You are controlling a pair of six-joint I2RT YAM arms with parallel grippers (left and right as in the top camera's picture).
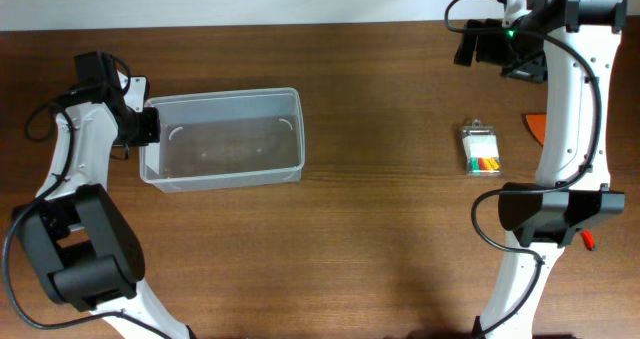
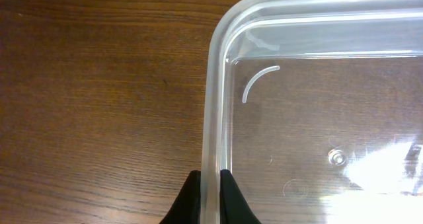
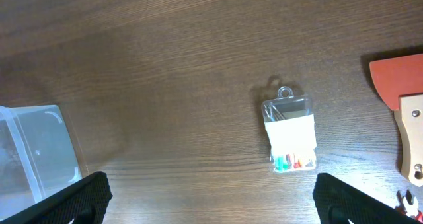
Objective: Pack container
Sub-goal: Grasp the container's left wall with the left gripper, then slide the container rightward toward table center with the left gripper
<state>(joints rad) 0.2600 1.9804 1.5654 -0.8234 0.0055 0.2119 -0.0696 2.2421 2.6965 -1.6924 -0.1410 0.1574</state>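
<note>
While the container (image 1: 222,139) sits on the left half of the wooden table (image 1: 380,249), its long side running left to right, the left gripper (image 1: 145,127) is clamped tight on the container's left short wall. In the left wrist view its black fingers (image 2: 192,199) pinch the rim, one inside and one outside. Well apart, the right gripper (image 1: 490,44) hangs over the table's far right, jaws spread wide and holding nothing. Nearer that side, a small clear case (image 1: 482,151) of coloured bits lies flat, with an orange-red flat piece (image 1: 535,127) near it.
</note>
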